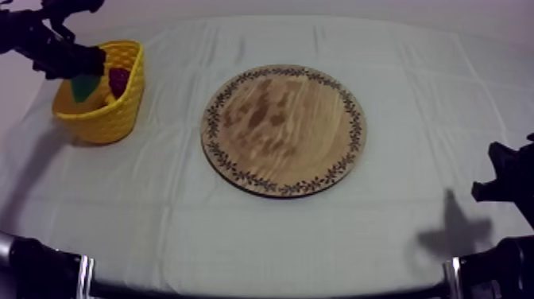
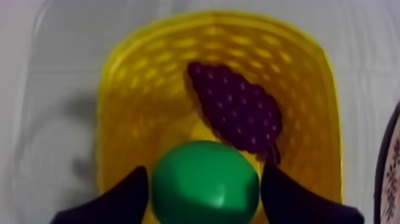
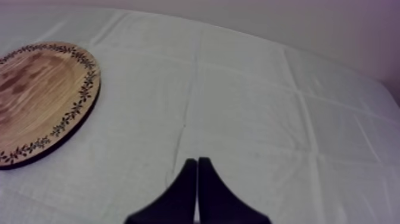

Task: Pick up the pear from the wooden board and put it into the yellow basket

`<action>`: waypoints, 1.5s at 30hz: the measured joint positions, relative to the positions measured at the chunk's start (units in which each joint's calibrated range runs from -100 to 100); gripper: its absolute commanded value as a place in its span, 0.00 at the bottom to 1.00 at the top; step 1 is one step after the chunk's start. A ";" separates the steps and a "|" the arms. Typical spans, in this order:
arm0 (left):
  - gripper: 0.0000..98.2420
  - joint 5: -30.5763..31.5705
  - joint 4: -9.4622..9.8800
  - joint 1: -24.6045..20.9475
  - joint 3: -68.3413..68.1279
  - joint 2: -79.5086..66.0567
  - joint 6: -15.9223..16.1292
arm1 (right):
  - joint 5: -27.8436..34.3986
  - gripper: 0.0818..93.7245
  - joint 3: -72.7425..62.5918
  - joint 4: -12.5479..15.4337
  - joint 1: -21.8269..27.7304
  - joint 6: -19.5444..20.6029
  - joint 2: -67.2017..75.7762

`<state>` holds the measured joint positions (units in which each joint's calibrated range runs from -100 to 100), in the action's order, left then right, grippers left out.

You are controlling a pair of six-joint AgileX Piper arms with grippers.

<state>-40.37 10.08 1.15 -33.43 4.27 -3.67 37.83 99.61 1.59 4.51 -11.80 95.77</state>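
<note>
We have the top cam high, slanting down on the whole table. Left wrist cam sits close over the basket, facing in; right wrist cam looks low across the table, sharing the board with top.

Soft dim light from above, faint shadows on cloth

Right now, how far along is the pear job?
Done: the pear is off the wooden board, which lies bare. In hand: the left pincer is letting go of the pear over the yellow basket, next to the grapes inside it. Left: let the pear drop in. The right pincer is shut on nothing.
</note>
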 measured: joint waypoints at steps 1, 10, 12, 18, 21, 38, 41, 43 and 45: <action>0.92 1.20 0.29 -0.25 0.59 0.17 -0.46 | 0.00 0.00 0.00 0.00 0.00 0.00 0.00; 0.95 7.21 2.98 -0.76 2.41 -0.05 -4.78 | 0.01 0.00 0.00 0.00 0.00 0.00 0.00; 0.91 7.36 3.05 -0.72 2.54 -1.17 -5.22 | 0.01 0.00 0.00 0.00 0.00 0.00 0.00; 0.51 8.30 2.96 -0.61 2.15 -6.74 -6.71 | 0.01 0.00 0.00 0.00 0.00 0.00 0.00; 0.31 9.45 3.06 -0.98 1.57 -10.01 -7.87 | 0.01 0.00 0.00 0.00 0.00 0.00 0.00; 0.00 17.54 2.93 -4.19 -16.34 -42.77 -8.86 | 0.01 0.00 0.00 0.00 0.00 0.00 0.00; 0.00 22.29 3.08 -4.15 -24.71 -50.75 -7.77 | -0.04 0.00 0.00 0.00 0.00 0.00 0.00; 0.00 25.15 3.31 -3.78 -30.77 -56.82 -7.43 | 0.04 0.00 0.00 0.00 0.00 0.00 0.00; 0.00 26.27 3.44 -3.51 -36.03 -62.27 -7.68 | 0.04 0.00 0.00 0.00 0.00 0.00 0.00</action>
<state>-14.10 13.52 -2.36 -69.47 -57.99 -11.34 37.86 99.61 1.59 4.51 -11.80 95.77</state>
